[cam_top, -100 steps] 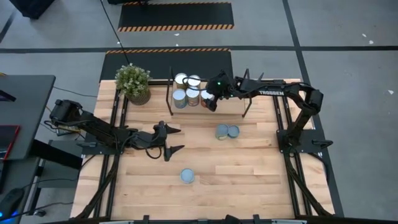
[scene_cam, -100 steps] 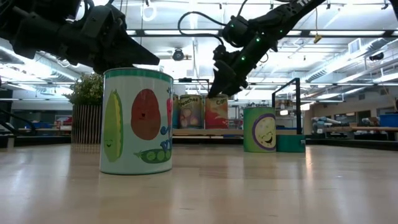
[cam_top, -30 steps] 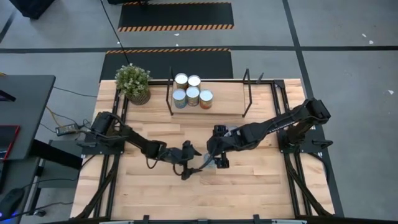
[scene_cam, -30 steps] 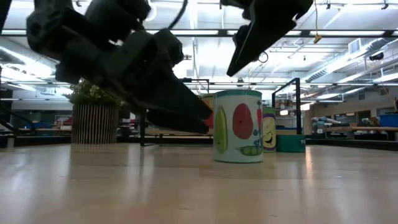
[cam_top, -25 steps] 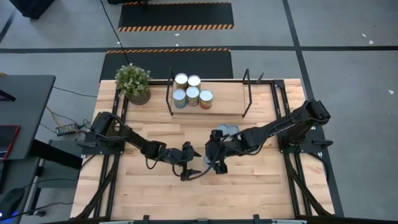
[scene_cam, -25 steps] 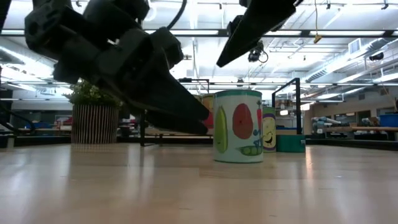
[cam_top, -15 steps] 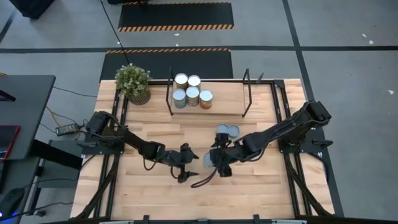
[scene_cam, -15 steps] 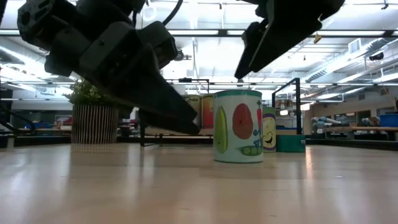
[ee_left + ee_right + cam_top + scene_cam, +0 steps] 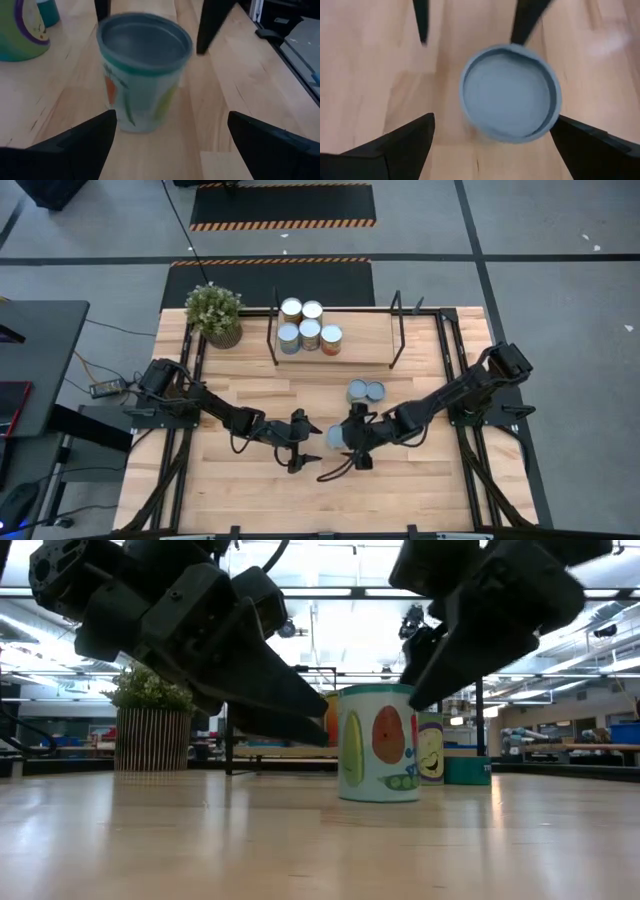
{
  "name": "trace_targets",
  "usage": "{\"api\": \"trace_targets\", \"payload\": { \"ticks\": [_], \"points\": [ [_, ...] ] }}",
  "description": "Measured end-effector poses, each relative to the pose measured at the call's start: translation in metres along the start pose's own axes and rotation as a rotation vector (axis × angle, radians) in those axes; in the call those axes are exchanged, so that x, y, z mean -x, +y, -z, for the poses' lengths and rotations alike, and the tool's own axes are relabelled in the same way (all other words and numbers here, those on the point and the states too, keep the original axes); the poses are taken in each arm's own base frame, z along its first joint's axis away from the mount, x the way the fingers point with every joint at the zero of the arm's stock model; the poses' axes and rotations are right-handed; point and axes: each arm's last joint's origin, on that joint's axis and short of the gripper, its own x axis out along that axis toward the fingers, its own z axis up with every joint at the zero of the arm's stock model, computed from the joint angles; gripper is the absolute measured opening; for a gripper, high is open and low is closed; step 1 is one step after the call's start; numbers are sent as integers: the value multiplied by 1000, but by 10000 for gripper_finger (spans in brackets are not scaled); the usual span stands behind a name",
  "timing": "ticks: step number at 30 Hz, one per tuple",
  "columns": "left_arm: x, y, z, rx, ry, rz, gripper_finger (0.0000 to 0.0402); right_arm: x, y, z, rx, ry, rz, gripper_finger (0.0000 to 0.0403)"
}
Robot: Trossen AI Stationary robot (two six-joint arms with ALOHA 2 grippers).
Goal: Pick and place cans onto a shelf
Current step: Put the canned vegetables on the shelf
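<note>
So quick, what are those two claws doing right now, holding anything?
Left gripper: open, holding nothing, beside the lone can.
Right gripper: open, holding nothing, over that same can.

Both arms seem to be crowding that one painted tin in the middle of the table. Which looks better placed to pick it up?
Probably the right. Its open right gripper hangs directly above the green-rimmed vegetable-print can, one finger on either side. The left gripper, also open, faces the can from the side, short of it.

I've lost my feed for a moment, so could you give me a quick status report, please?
Left gripper open beside lone can. Right gripper open above it. Five cans on shelf. Nothing blocking.
</note>
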Motion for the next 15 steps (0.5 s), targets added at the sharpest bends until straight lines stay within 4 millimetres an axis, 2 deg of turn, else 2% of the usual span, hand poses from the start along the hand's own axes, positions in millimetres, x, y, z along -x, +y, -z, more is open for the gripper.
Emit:
{"api": "trace_targets", "payload": {
  "ticks": [4, 10, 15],
  "points": [
    [0, 0, -1, 3, -12, 4, 389, -6, -5, 3, -18, -82, -18, 397],
    [0, -1, -4, 14, -41, 3, 389, -15, -13, 4, -32, -102, -11, 397],
    [0, -2, -6, 14, -63, 11, 389, -33, -13, 7, 7, -118, -36, 391]
  ]
}}
